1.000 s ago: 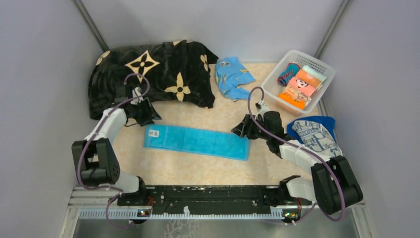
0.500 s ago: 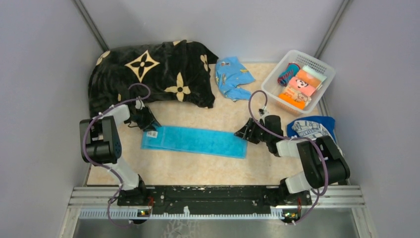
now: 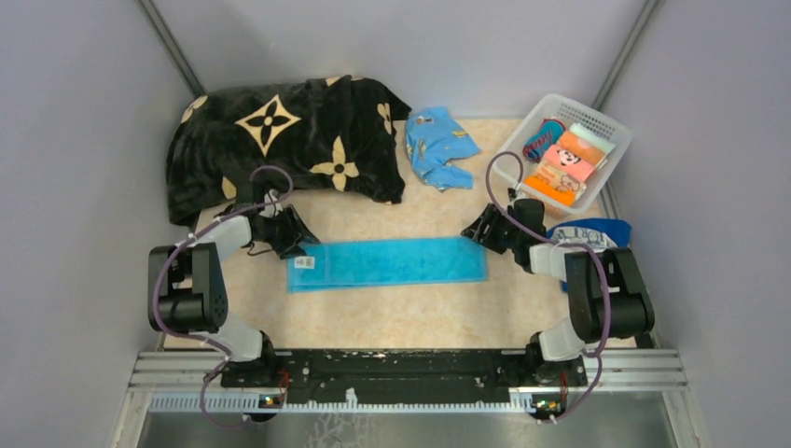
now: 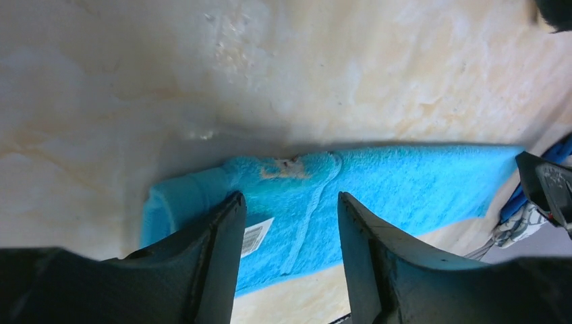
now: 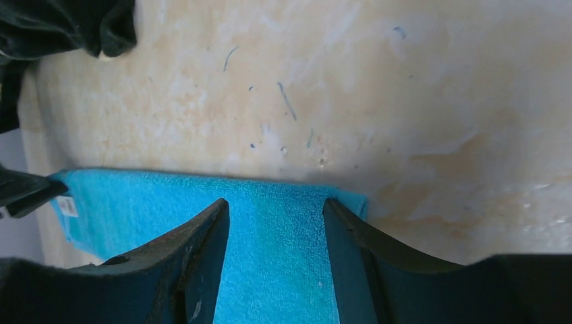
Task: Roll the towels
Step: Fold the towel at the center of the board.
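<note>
The turquoise towel [image 3: 387, 263] lies flat and unrolled, a long strip across the middle of the table [image 3: 410, 317]. It runs left to right, the right end a touch farther from the arm bases than the left. A white tag [image 3: 305, 263] faces up near the left end. In the left wrist view that end has a small turned-up lip along its short edge and a tan mark beside a stitched seam.

The left gripper [image 3: 289, 243] sits low at the far left corner of the strip, just in front of the black blanket [image 3: 280, 131]. Its fingers [image 4: 210, 256] stand apart at a medium gap over the towel's end. Cloth shows in the gap and nothing is pinched. Cannot tell whether the tips touch the cloth.

The right gripper [image 3: 483, 233] is at the far right corner of the strip. Its fingers [image 5: 202, 256] are also parted at a medium gap, with the towel's end below and between them, not clamped.

The white towel [image 3: 578, 233] with dark-blue print lies unrolled at the table's right edge, largely hidden behind the right arm. The royal-blue towel [image 3: 617, 229] is under it, only a rim showing.

The basket [image 3: 520, 133] stands at the far right corner and holds rolled and folded items, orange and pink on top. A light-blue cloth [image 3: 437, 145] lies crumpled between blanket and basket.
</note>
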Controlling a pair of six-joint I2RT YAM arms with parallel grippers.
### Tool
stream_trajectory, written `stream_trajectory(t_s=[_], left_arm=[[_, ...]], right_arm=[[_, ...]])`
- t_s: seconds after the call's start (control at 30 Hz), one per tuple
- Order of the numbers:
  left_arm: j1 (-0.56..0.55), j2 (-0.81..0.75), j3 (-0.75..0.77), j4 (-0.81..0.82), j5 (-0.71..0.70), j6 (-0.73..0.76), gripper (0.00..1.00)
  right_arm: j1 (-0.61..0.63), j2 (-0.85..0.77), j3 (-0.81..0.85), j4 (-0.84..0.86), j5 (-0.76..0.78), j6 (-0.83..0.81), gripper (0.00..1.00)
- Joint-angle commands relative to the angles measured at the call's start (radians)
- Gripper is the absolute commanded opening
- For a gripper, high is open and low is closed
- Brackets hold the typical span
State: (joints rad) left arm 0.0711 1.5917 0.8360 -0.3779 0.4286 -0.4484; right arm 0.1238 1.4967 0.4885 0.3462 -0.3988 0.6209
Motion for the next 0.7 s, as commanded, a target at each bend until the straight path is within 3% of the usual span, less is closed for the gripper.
stream_trajectory(t_s=[0.0, 0.1, 0.33, 0.47, 0.67], left_arm=[[-0.006, -0.116, -0.003, -0.022, -0.027, -0.003, 0.61], [-0.007, -0.194, 0.010, -0.076, -0.099, 0.015, 0.62], [-0.007, -0.328, -0.121, -0.097, -0.076, -0.010, 0.61], [-0.004, -0.361, -0.167, -0.129, -0.211, -0.010, 0.58], [-0.003, -0.339, -0.146, -0.158, -0.222, -0.019, 0.59]], right_arm=[[-0.026, -0.029, 0.070, -0.162, 0.123, -0.155, 0.55], [-0.026, -0.116, 0.102, -0.223, 0.064, -0.199, 0.55], [-0.011, -0.280, 0.067, -0.291, -0.102, -0.205, 0.55], [0.023, -0.307, 0.018, -0.277, -0.146, -0.206, 0.55], [0.109, -0.289, -0.020, -0.248, -0.163, -0.223, 0.55]])
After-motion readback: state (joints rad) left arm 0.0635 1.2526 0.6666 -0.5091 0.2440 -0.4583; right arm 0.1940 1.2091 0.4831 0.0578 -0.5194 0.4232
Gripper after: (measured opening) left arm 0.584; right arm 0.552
